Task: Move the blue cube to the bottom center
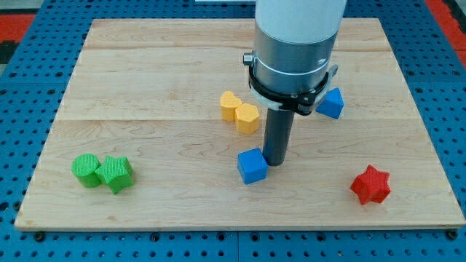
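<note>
- My tip (275, 161), the end of a smooth dark rod with no claw to open or close, touches the matte blue cube (252, 166) on its right.
- That cube sits low on the pale wooden board (145, 73), near centre.
- 2 yellow ribbed blocks (239, 110) touch above it.
- 2 green blocks (103, 172) sit left, a red star (370, 184) right.
- A second blue block (332, 103) peeks from behind the arm.

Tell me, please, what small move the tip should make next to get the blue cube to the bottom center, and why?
Probably a short push toward the view's bottom. My tip sits just at the upper right of the blue cube, seemingly touching it, and the cube already lies near the board's middle, with bare wooden board below it.
</note>
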Available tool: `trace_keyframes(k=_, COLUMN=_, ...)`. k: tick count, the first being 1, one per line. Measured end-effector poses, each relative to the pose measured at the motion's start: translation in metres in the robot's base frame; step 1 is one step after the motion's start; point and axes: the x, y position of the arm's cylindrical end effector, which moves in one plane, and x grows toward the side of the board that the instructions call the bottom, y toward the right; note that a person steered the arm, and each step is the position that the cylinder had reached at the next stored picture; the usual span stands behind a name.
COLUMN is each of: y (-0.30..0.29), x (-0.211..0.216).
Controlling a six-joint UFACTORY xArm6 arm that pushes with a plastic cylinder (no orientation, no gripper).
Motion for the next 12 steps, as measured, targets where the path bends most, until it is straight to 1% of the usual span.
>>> trace_keyframes(k=1, y=-0.002, x=-0.017)
trace_keyframes(k=2, y=-0.006, x=-0.017)
trace_keyframes(k=3, y=-0.046, x=-0.017)
trace_keyframes(k=4, y=-0.052, x=-0.017)
trace_keyframes(k=7, y=-0.048, x=-0.015)
trace_keyframes(k=8, y=-0.041, x=0.003)
trace_keyframes(k=10, y=-0.04, x=0.005)
trace_keyframes(k=11, y=-0.008, x=-0.011)
trace_keyframes(k=12, y=0.056, x=-0.024)
